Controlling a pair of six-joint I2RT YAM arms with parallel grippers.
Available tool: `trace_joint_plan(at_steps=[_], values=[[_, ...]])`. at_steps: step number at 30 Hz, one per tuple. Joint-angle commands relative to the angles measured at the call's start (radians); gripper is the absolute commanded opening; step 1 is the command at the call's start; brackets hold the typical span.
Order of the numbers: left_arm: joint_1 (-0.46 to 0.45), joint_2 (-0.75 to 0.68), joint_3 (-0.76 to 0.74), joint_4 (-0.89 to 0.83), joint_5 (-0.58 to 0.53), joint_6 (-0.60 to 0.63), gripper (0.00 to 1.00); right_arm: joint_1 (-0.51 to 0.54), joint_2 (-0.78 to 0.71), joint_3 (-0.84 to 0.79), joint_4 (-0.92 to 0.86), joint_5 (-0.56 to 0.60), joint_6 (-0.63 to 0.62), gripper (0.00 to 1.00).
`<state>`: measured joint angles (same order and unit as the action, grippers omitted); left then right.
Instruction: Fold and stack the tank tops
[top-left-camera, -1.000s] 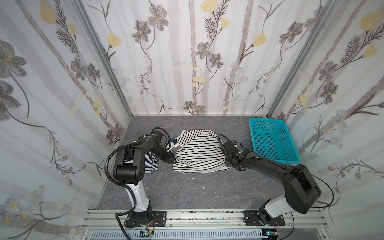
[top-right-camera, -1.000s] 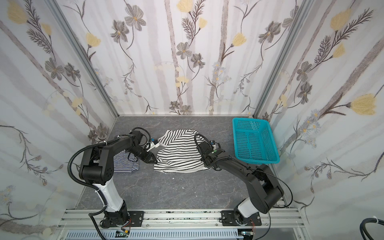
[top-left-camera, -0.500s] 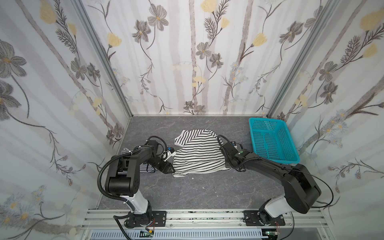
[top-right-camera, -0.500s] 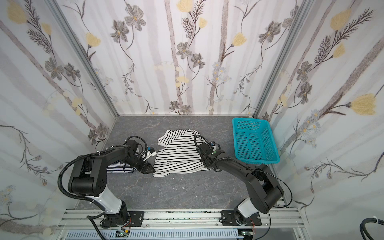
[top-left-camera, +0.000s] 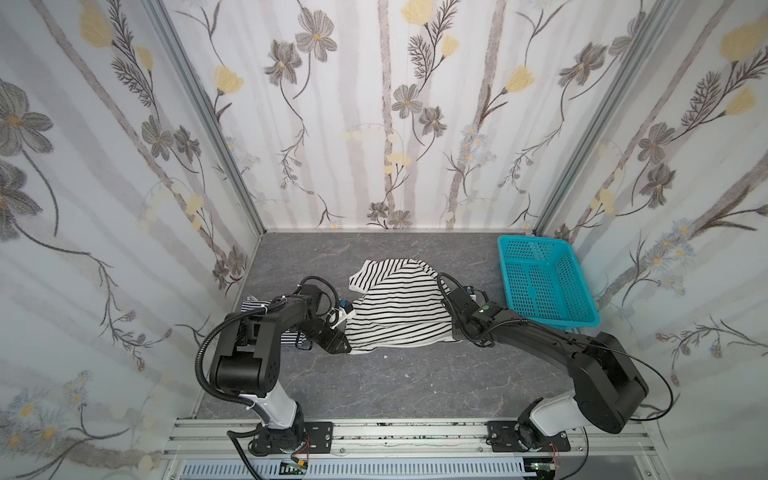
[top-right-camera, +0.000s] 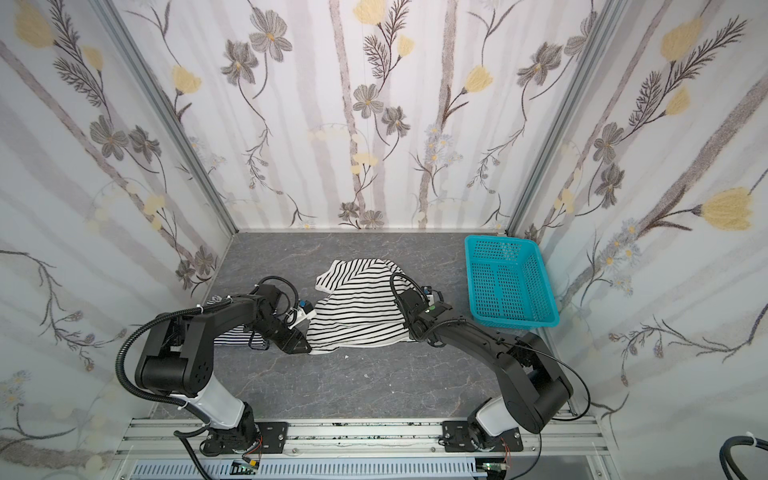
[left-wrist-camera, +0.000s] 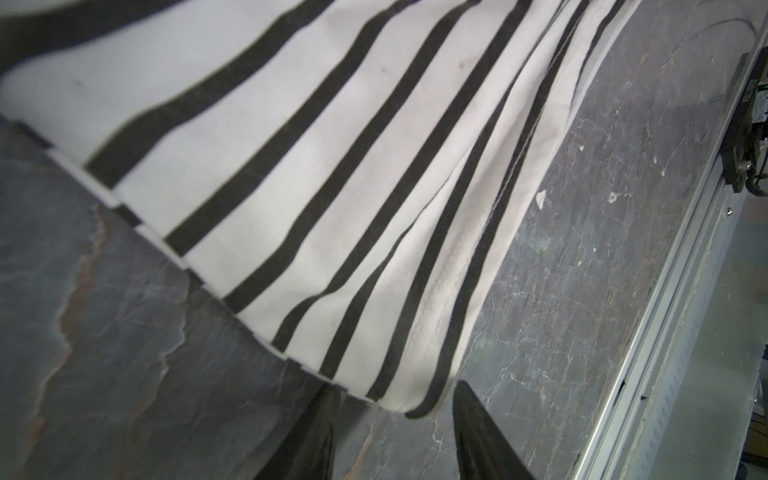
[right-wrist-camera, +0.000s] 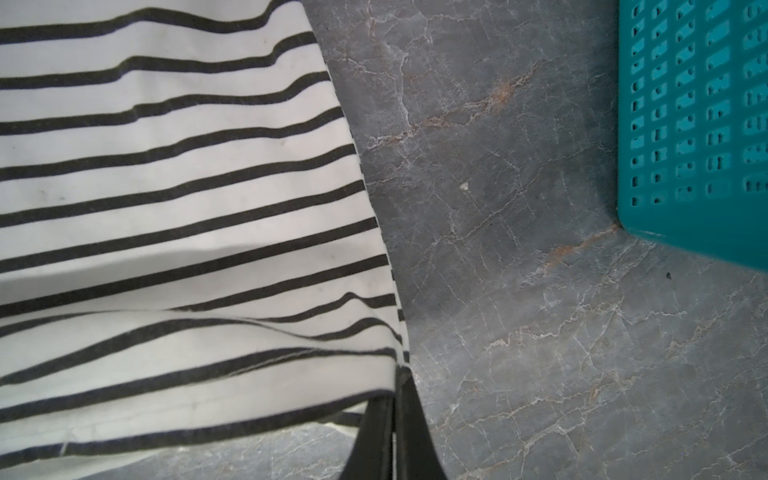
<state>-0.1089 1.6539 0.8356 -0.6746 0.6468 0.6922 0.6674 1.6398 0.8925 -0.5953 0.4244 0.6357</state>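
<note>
Folding the wide-striped tank top (top-left-camera: 399, 307): hem corners taken.
In a top view it lies on the table (top-left-camera: 374, 386), fine-striped tank top (top-left-camera: 290, 337) at its 9 o'clock. Left wrist: your left pincer (left-wrist-camera: 395, 388), spread, straddles one corner. Right wrist: your right pincer (right-wrist-camera: 392, 415) pinches the other, likely so both lift evenly.
</note>
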Motion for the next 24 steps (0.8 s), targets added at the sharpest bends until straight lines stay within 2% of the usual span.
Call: trace_joint_plan(at_steps=[1, 11, 16, 18, 22, 24], values=[[-0.007, 0.002, -0.003, 0.02, -0.013, -0.021, 0.44, 0.003, -0.003, -0.001, 0.028, 0.011, 0.012, 0.0], [-0.022, -0.002, -0.013, 0.058, -0.075, -0.062, 0.22, 0.012, 0.0, -0.008, 0.034, 0.006, 0.019, 0.0], [-0.022, -0.043, -0.024, 0.062, -0.094, -0.072, 0.08, 0.015, -0.012, -0.021, 0.033, 0.01, 0.027, 0.0], [-0.021, -0.073, -0.032, 0.061, -0.096, -0.078, 0.03, 0.016, -0.028, -0.031, 0.035, 0.002, 0.03, 0.07], [-0.028, -0.12, -0.054, 0.06, -0.085, -0.091, 0.0, 0.034, -0.107, -0.052, 0.046, -0.071, 0.058, 0.3], [-0.034, -0.132, -0.067, 0.061, -0.09, -0.091, 0.0, 0.039, -0.159, -0.077, 0.065, -0.122, 0.078, 0.33]])
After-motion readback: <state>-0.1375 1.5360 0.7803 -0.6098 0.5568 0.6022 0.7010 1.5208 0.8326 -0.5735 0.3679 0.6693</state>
